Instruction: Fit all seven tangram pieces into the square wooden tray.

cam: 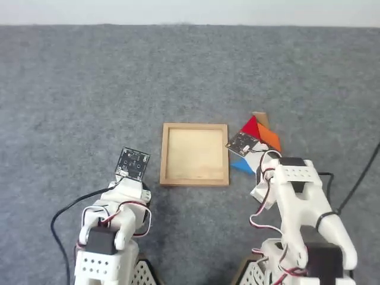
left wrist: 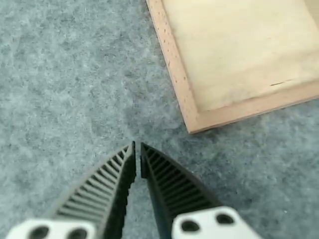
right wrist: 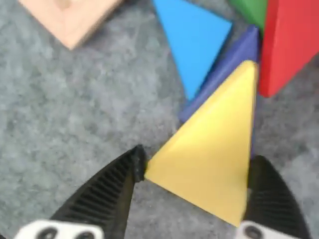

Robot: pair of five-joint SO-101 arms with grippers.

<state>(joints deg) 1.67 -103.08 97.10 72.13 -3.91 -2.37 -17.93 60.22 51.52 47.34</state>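
Note:
The square wooden tray [cam: 165,155] lies in the middle of the grey carpet with nothing in it. Just right of it is a heap of tangram pieces: red [cam: 250,126], orange [cam: 271,138] and blue [cam: 242,165]. My right gripper [right wrist: 197,164] is over this heap, shut on the yellow triangle [right wrist: 209,149], one finger at its corner and the other along its edge. Beyond the yellow triangle lie a purple piece [right wrist: 229,64], a blue triangle [right wrist: 194,40], a red piece [right wrist: 289,40] and a green one [right wrist: 251,9]. My left gripper [left wrist: 137,149] is shut and holds nothing, low over the carpet by the tray's near left corner [left wrist: 192,119].
Grey carpet covers the whole table, with wide free room behind and left of the tray. A tan piece [cam: 260,117] pokes out at the far side of the heap. Cables trail from both arm bases near the front edge.

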